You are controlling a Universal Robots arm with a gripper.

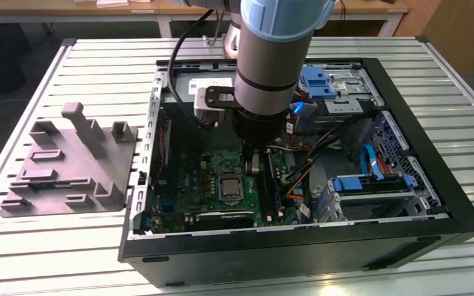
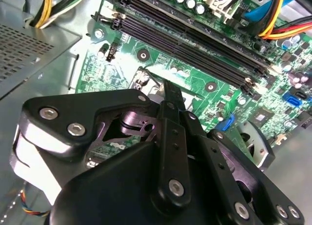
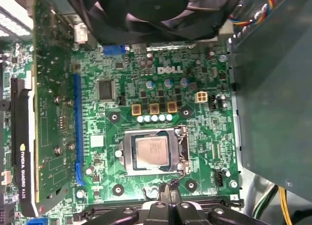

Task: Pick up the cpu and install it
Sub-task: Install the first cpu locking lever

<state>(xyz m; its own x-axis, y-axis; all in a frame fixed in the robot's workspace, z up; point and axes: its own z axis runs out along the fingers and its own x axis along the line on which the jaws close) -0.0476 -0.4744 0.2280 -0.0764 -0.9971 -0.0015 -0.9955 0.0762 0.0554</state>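
Hand [image 3: 168, 198] pressed together, empty, just beside one cpu [image 3: 151, 153] (seated in its socket [image 3: 181, 152]).

- A slatted white table [image 1: 97, 61] carries everything.
- An open black computer case [image 1: 303, 246] lies directly on it.
- A grey-purple fixture [image 1: 68, 166] lies beside the case, toward the exterior view's left.
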